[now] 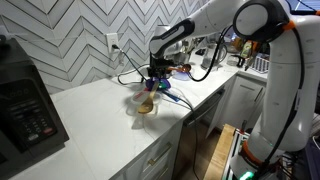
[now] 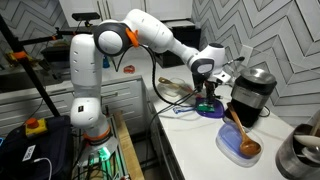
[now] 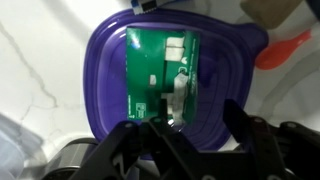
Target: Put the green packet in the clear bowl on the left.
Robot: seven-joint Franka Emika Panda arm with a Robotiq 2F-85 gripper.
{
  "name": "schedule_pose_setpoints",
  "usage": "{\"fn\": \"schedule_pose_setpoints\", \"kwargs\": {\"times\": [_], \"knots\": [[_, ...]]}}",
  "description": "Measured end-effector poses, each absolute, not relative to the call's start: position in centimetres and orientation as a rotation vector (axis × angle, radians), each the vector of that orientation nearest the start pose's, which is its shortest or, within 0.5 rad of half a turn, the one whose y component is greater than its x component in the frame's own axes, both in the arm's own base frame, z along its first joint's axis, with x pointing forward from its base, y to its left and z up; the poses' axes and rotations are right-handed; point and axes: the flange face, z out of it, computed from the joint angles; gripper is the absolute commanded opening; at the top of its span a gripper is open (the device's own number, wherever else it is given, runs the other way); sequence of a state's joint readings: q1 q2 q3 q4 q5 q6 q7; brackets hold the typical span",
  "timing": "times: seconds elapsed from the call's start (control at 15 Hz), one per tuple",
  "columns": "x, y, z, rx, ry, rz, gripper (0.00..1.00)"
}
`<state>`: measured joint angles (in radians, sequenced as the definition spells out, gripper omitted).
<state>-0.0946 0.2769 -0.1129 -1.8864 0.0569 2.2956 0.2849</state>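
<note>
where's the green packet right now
In the wrist view the green packet lies flat on the purple dish, just ahead of the open gripper, with white countertop to the left.

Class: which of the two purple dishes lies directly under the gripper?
The purple dish holding the green packet, not the one with the orange spoon.

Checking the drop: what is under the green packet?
A purple dish lies under the green packet; its rim shows around it, but the floor beneath the packet is hidden.
</note>
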Motion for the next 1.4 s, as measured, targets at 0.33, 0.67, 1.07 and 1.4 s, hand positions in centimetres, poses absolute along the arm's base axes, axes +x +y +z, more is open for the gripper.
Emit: {"fn": "schedule_pose_setpoints", "kwargs": {"times": [0.33,0.67,1.07,1.4], "knots": [[62.1,-12.7,36.0,-3.081,0.873,-0.203,0.00],[62.1,-12.7,36.9,-3.119,0.882,-0.209,0.00],[61.5,-12.7,40.9,-3.105,0.892,-0.157,0.00],[58.3,-14.6,47.8,-3.108,0.764,-0.044,0.00]]}}
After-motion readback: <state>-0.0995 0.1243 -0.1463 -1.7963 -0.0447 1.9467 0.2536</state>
